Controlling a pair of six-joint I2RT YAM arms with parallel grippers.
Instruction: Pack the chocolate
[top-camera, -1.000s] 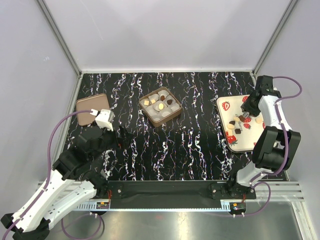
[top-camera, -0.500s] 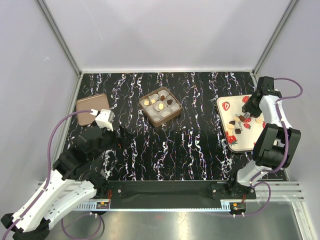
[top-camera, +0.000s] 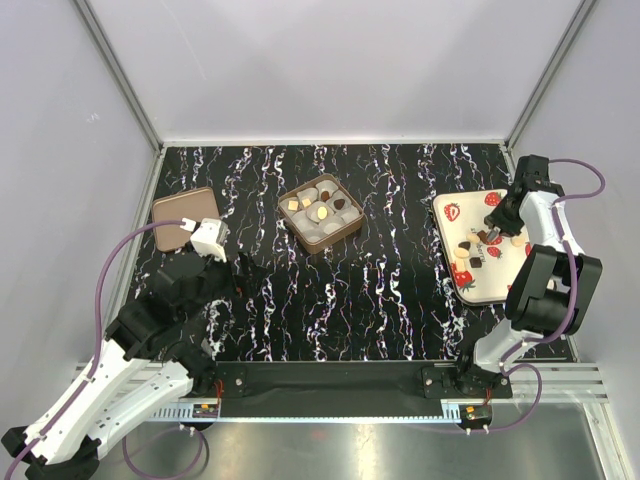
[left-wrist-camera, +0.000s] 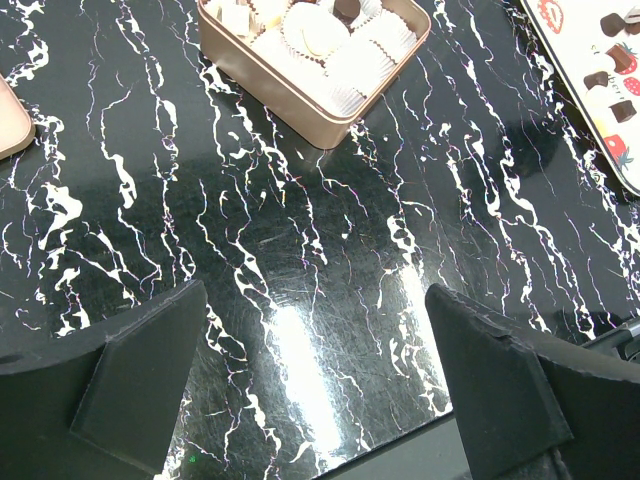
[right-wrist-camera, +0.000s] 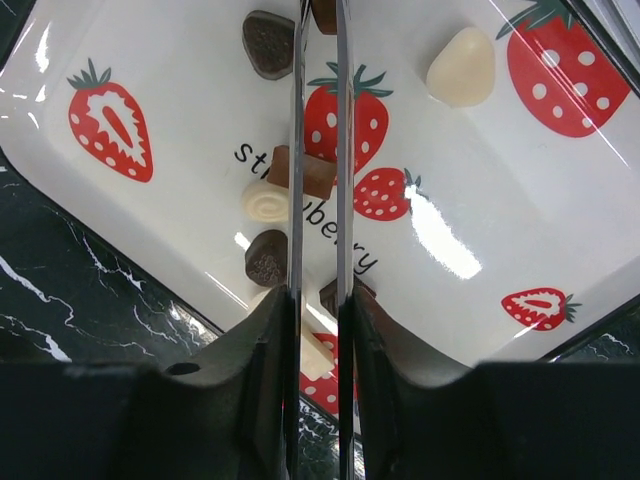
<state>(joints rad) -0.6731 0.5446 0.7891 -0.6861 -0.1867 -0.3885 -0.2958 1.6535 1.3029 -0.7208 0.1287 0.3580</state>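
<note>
Evidently to lift a piece for packing, the right pincer (top-camera: 491, 234) stands narrow around a dark chocolate (right-wrist-camera: 322, 14) on the strawberry tray (right-wrist-camera: 150, 60), grip uncertain, while the left pincer (left-wrist-camera: 320, 380) hangs spread.

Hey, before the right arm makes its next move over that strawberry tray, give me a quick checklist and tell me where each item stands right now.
1. The right gripper is over the strawberry tray: ok.
2. A brown chocolate sits between its fingers: ok, seen at the top edge of the wrist view.
3. Firm hold on that piece: cannot tell. The fingers stand close together, but contact is not visible.
4. The box is uncovered, with an empty paper cup free: ok.
5. The left gripper is open, empty and short of the box: ok.
</note>
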